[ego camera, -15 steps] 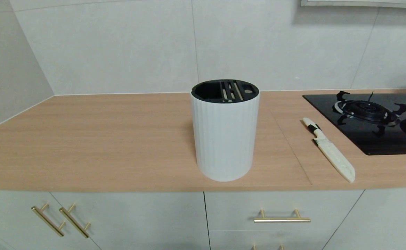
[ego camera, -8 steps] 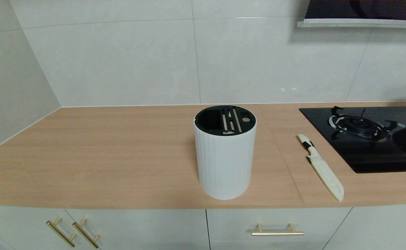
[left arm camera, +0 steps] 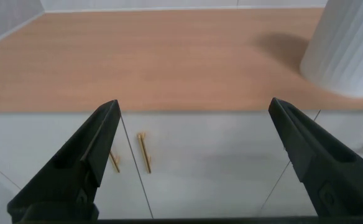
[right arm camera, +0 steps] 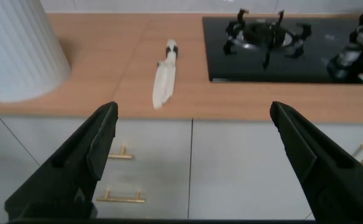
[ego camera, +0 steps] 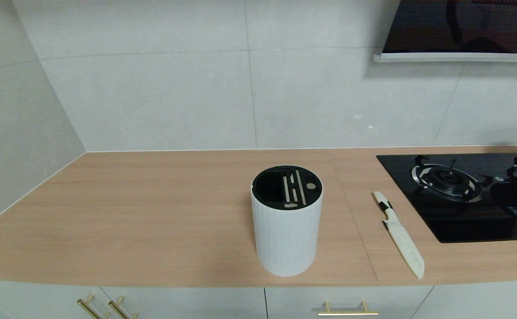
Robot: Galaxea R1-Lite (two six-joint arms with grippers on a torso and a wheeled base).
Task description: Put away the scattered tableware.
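Grey tiles cover the wall behind a long wooden counter (ego camera: 152, 221), and below it are pale cupboards with thin gold handles (ego camera: 348, 307). On the counter, close to its near edge and about in the middle, a white ribbed holder (ego camera: 286, 239) stands upright. Its top is black, with a big half-moon opening on the left side, some narrow slots beside it and a small round hole on the right.

To the right of the holder, well apart from it, a pale knife (ego camera: 398, 232) lies flat on the wood. Its handle has a black band and points to the far wall, and its tip lies near the front edge. Just right of the knife is a black gas hob (ego camera: 462, 208), and a dark hood (ego camera: 462, 31) hangs above it.

The left gripper (left arm camera: 194, 106) is before the cupboard fronts, left of the holder, with its fingers (left arm camera: 82, 162) wide apart and nothing between them. The right gripper (right arm camera: 192, 107) is also spread open and empty, before the cupboards and facing the knife.
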